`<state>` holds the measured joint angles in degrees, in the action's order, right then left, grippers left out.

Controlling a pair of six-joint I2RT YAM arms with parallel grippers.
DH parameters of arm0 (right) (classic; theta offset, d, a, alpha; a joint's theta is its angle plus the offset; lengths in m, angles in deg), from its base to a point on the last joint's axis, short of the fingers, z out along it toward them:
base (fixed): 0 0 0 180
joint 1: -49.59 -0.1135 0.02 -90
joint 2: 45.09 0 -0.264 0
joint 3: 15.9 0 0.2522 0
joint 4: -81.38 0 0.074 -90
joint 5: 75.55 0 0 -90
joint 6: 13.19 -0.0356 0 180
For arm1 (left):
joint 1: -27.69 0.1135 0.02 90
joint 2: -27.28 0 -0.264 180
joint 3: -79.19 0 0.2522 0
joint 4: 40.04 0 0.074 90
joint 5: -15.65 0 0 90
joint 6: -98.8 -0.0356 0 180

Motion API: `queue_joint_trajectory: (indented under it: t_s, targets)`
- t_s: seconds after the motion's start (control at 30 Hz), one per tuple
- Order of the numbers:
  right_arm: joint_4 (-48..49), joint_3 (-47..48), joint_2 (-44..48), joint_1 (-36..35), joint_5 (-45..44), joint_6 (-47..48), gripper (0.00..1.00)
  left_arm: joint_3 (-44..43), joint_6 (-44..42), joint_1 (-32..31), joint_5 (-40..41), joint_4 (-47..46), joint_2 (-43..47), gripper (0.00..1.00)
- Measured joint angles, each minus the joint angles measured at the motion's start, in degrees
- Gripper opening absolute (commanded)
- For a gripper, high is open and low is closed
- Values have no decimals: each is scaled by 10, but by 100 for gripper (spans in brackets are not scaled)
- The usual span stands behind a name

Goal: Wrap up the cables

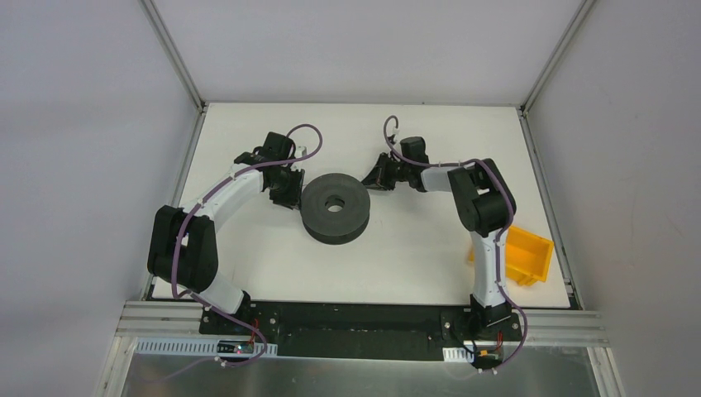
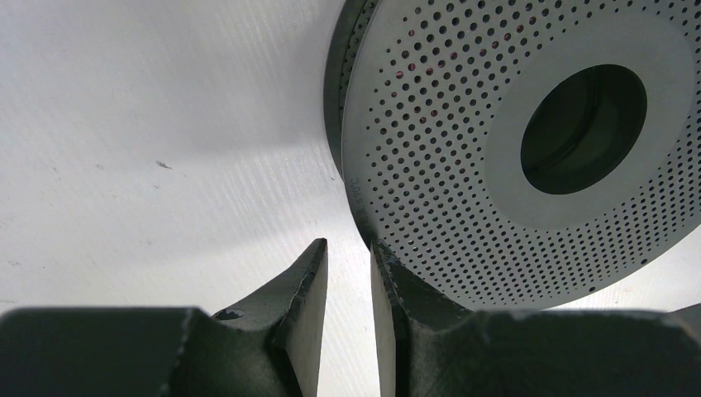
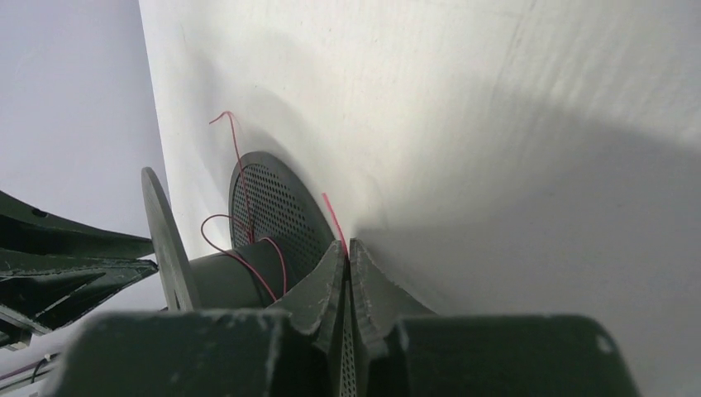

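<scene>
The dark grey two-flanged spool (image 1: 335, 207) lies flat at the table's middle. In the left wrist view its perforated flange (image 2: 463, 165) fills the upper right. My left gripper (image 2: 349, 245) sits at the spool's left rim, jaws a little apart with only table showing between them; its right finger (image 2: 388, 281) rests against the flange edge. The cable (image 3: 333, 217) is a thin red strand. It loops around the spool's core (image 3: 223, 281) and a free end sticks up past the flange. My right gripper (image 3: 347, 246), on the spool's right side (image 1: 374, 178), is shut on the strand. The top view does not show the cable.
A yellow bin (image 1: 529, 252) stands by the right arm's base near the table's right edge. White walls and metal frame posts (image 1: 178, 58) enclose the white table (image 1: 413, 256). The left arm's fingers show at the left of the right wrist view.
</scene>
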<state>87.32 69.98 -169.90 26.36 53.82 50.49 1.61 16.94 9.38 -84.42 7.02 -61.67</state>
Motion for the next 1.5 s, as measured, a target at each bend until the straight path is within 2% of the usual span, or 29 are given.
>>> queue_joint_trajectory:
  t_s: [0.23, 0.57, 0.77, 0.97, 1.5]
  targets:
    - [1, 1, 0, 7, -9, -5, 14, 0, 0, 0, 0, 0, 0, 24]
    - [2, -6, 8, 9, -12, -9, 16, 0, 0, 0, 0, 0, 0, 24]
    - [34, -18, 15, 9, 2, -46, 8, 0, 0, 0, 0, 0, 0, 24]
    - [115, -52, 16, 9, 14, -111, 1, 0, 0, 0, -1, 0, 0, 24]
    - [174, -76, 16, -39, 2, -179, 0, -2, 1, 0, -19, 0, -10, 22]
